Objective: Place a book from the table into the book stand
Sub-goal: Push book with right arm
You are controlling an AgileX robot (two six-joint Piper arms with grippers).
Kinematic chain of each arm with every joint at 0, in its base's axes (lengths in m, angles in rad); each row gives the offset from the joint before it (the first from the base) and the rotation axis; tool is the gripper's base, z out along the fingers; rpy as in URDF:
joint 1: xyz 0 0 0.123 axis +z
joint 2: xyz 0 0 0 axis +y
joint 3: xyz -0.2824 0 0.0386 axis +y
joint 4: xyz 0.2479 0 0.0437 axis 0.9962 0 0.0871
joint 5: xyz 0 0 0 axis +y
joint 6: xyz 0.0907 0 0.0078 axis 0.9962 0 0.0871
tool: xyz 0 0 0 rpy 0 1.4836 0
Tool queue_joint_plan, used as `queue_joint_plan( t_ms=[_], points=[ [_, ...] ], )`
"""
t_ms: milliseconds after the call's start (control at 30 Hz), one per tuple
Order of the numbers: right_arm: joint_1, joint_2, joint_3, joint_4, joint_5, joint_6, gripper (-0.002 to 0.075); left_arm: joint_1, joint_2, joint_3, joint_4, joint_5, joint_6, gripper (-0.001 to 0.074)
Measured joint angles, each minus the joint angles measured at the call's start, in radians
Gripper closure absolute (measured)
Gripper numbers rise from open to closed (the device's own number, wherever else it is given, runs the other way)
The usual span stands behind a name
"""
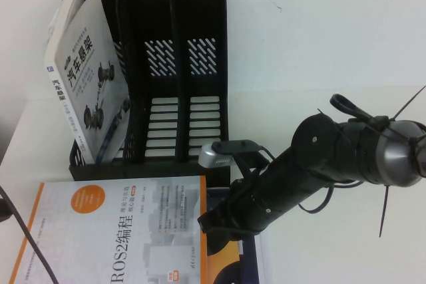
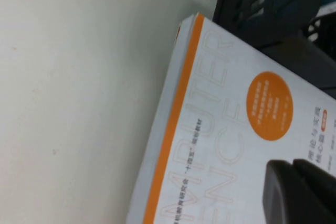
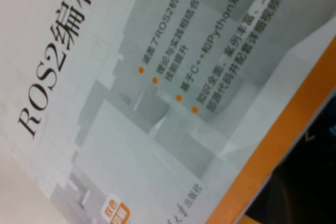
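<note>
Two free slots in stand (image 1: pixel 174 64). R gripper (image 1: pixel 223 221) low over book (image 1: pixel 113 231) edge, fingers: can't tell. L gripper (image 2: pixel 302 192) over cover, same. Risk: book slips, or clips grey book (image 1: pixel 86 91).

Book (image 1: pixel 113 231): white cover, orange edge stripe, orange circle, black "ROS2" title, pale grey block pattern. Book stand (image 1: pixel 176 64): black, slatted perforations. Table (image 1: pixel 319 38): plain white. Right gripper (image 1: pixel 216 221): black, over the book. Left gripper (image 2: pixel 302 192): black, over the book's cover.
</note>
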Motion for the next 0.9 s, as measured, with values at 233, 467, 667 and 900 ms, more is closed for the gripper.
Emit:
queue_joint_plan(
  t_ms=[233,467,667,900],
  points=[
    [0.001,0.004,-0.002,-0.015,0.006,0.001,0.0724,0.078,0.174,-0.127,-0.015,0.207,0.057,0.0738],
    [0.001,-0.005,-0.010,-0.071,0.061,0.047,0.0724,0.128,0.432,-0.229,-0.102,0.358,0.192,0.0738],
    [0.001,-0.027,-0.010,-0.083,0.064,0.049,0.0724,0.132,0.565,-0.232,-0.115,0.358,0.237,0.0652],
    [0.001,-0.027,-0.010,-0.090,0.068,0.049,0.0724,0.132,0.578,-0.234,-0.132,0.358,0.300,0.0338]
  ],
)
